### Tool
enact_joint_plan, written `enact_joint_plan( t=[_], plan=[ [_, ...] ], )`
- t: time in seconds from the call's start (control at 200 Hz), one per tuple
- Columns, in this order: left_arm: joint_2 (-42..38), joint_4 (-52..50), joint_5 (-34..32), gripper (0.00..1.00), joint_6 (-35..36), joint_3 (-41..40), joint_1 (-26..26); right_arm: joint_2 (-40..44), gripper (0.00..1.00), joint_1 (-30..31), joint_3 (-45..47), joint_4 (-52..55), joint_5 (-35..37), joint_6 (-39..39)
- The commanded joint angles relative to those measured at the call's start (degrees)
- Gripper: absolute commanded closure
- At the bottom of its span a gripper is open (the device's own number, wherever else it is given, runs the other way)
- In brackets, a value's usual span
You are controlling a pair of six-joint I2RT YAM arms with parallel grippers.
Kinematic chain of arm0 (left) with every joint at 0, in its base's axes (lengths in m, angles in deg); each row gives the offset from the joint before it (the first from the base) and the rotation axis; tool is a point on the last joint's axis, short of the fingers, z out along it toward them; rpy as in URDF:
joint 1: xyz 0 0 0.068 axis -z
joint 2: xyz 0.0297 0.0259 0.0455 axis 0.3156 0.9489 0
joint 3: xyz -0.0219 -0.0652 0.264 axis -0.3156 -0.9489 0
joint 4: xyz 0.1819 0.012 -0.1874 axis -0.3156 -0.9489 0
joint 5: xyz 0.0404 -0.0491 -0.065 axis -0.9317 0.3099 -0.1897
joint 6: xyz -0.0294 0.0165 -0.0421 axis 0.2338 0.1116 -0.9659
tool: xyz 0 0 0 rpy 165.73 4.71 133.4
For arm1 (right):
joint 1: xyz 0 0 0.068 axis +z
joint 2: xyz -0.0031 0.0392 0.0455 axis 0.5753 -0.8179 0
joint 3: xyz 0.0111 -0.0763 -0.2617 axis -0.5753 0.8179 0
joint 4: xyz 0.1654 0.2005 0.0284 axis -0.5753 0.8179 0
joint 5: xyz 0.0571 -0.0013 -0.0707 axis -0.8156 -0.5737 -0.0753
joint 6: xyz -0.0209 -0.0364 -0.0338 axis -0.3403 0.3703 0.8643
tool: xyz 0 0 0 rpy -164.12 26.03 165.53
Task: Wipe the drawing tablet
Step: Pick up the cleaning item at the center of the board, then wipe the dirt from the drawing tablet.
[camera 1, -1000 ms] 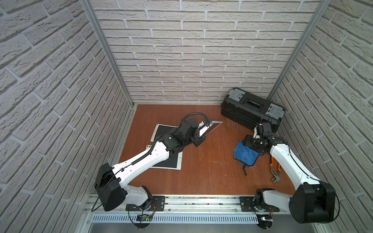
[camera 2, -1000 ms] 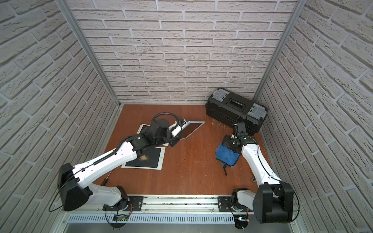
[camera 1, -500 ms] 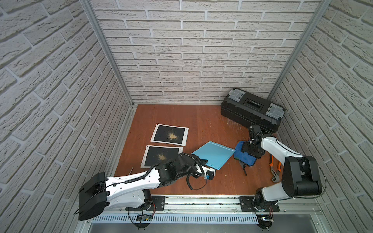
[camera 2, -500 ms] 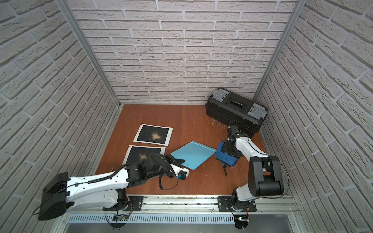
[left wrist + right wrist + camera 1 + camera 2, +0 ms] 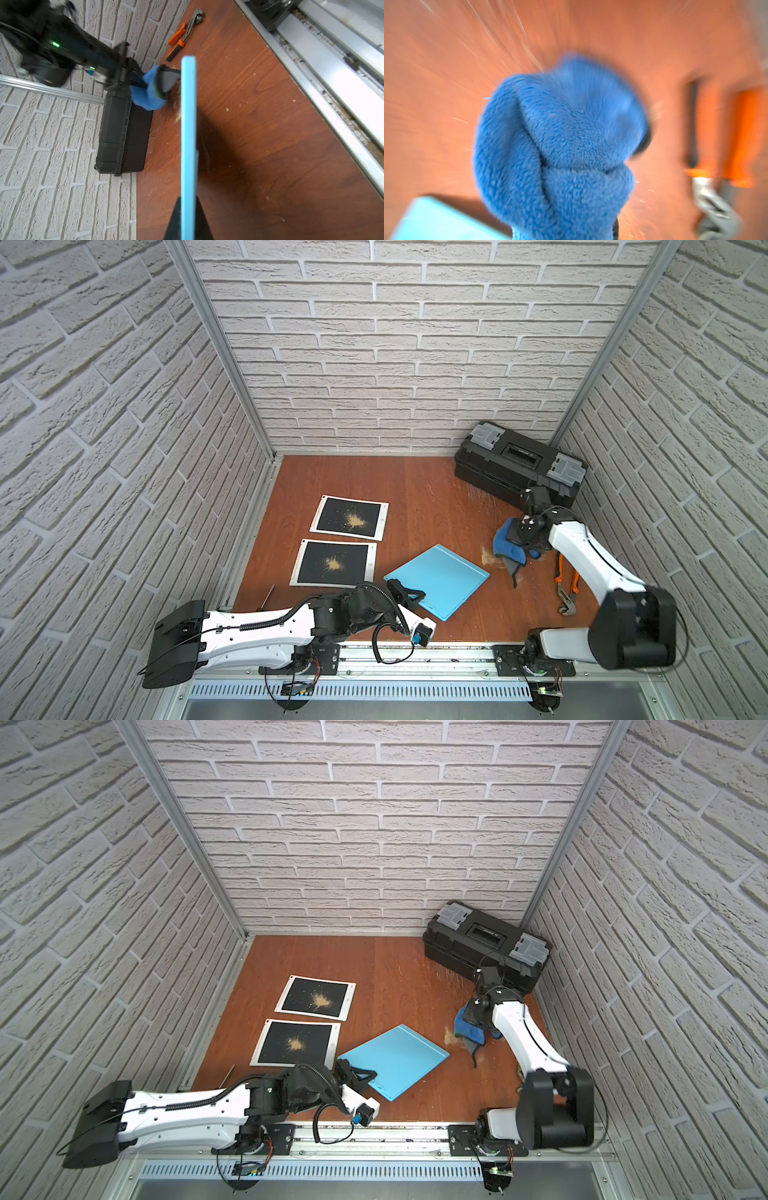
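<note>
A drawing tablet shows its light blue back near the table's front middle. My left gripper is shut on its near edge; the left wrist view sees the slab edge-on, with its shadow on the wood. To the right, my right gripper is shut on a fluffy blue cloth, which hangs bunched just above the table and hides the fingers. Two more tablets, white-framed with black screens, lie at the left with tan dust on them.
A black toolbox stands in the back right corner. Orange-handled pliers lie near the right wall. A small pile of tan dust lies on the wood beside the cloth. A thin pen-like stick lies at the front left.
My left arm has brought the tablet from the back middle to the front, blue side up. My right gripper has closed on the blue cloth and lifted it off the table.
</note>
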Motion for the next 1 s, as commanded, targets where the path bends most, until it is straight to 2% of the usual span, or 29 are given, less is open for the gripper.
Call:
enact_joint_plan(
  t=[0.0,0.065,0.095,0.195,0.26,0.3,0.395,0.435,0.48,0.525,0.575,0.615,0.655,0.69,0.71,0.75,0.79,0.825,0.855,0.935,0.995],
  plan=[
    [-1.82,2.5,0.89,1.0,2.49,-1.28,0.74,10.98,0.97,0.93,-3.98,5.31,10.75,0.4],
    [-2.52,2.5,1.45,1.0,3.16,-1.69,0.86,16.0,0.97,1.01,1.24,0.87,12.06,2.75],
    [-2.69,2.46,1.7,1.0,3.54,-1.77,0.9,16.36,0.97,0.67,3.79,-1.66,9.03,4.2],
    [-3.21,1.15,2.76,1.0,5.04,-1.59,0.87,3.39,0.97,0.58,1.72,4.98,1.09,5.91],
    [-3.39,-0.63,4.07,1.0,6.39,-1.12,0.98,-1.9,0.97,0.92,-0.85,8.78,0.97,4.93],
    [-3.43,-2.59,4.97,1.0,7.34,-0.59,0.94,1.48,0.97,0.93,-0.37,7.17,1.34,3.72],
    [-3.46,-7.28,7.05,1.0,8.73,0.58,1.12,17.41,0.97,1.13,5.38,-3.75,0.65,2.31],
    [-3.61,-8.69,8.07,1.0,9.39,0.73,1.33,20.01,0.89,0.99,8.24,-8.34,-1.05,1.8],
    [-3.48,-9.26,8.05,1.0,10.51,0.72,1.77,13.93,0.86,0.6,5.73,-5.08,-3.77,3.28],
    [-3.33,-9.43,7.32,1.0,11.89,0.46,2.77,2.85,0.97,0.53,-0.62,2.79,-8.12,5.42],
    [-2.81,-9.54,6.36,1.0,13.79,0.32,3.47,-2.99,0.97,2.18,-4.44,8.88,-4.4,5.19],
    [-2.04,-9.22,5.17,1.0,15.92,-0.02,4.25,1.71,0.97,3.39,-2.19,6.37,-0.93,3.93],
    [-1.08,-9.01,3.93,1.0,17.5,-0.1,4.79,10.55,0.97,3.92,1.99,1.16,0.54,2.74],
    [-0.21,-9.45,3.39,1.0,18.05,0.16,4.95,18.11,0.97,3.86,7.11,-5.78,-0.79,3.48],
    [0.25,-9.7,3.23,1.0,18.51,0.29,5.22,20.39,0.93,3.71,8.22,-7.31,-2.38,3.07],
    [1.39,-9.23,2.5,1.0,19.85,0.12,5.64,18.41,0.91,3.31,5.52,-3.87,-4.56,5.03],
    [2.51,-7.87,1.77,1.0,20.94,-0.12,6.14,11.19,0.97,3.32,0.54,3.03,-8.52,8.62],
    [3.4,-6.79,1.68,1.0,21.6,-0.25,6.34,4.8,0.97,3.81,-3.98,9.95,-10.87,11.21],
    [4.17,-5.85,1.73,1.0,22.36,-0.45,6.47,2.7,0.97,5.32,-4.72,11.9,-11.19,12.56],
    [5.4,-2.78,1.61,1.0,25.06,-1.13,6.67,11.41,0.97,10.19,0.46,6.12,-12.67,12.86],
    [6.3,-2.83,1.21,1.0,26.82,-0.81,6.65,19.56,0.97,12.08,4.9,0.61,-17.48,12.4]
  ],
)
